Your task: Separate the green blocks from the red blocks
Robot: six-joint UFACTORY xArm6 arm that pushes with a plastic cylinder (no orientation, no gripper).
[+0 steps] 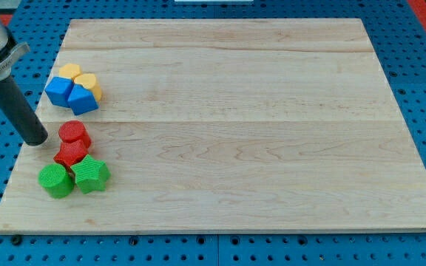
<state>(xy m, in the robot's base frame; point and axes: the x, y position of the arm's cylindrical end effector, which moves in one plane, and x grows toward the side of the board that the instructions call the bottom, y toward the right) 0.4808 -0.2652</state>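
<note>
Wooden board (257,118) on a blue perforated bench forms the work surface. No jaws are fitted, so no open or closed state applies; the rod ends in my tip (35,140), set down at the board's left edge, just left of the red cylinder (74,134) and apparently not touching it.

Just nearer lies the red star (70,154), touching the cylinder. Packed against the star's near side are the green cylinder (55,180) and, to its right, the green star (91,175). A separate cluster sits farther off: two blue blocks (71,93) with two yellow blocks (80,77) behind.

For a clean split, the tip should be entered at the red-green seam, and one colour pushed steadily right or away. Contact should be kept centred, since an off-centre push is likely to rotate a star and drag its neighbour. The blue and yellow cluster should be avoided.
</note>
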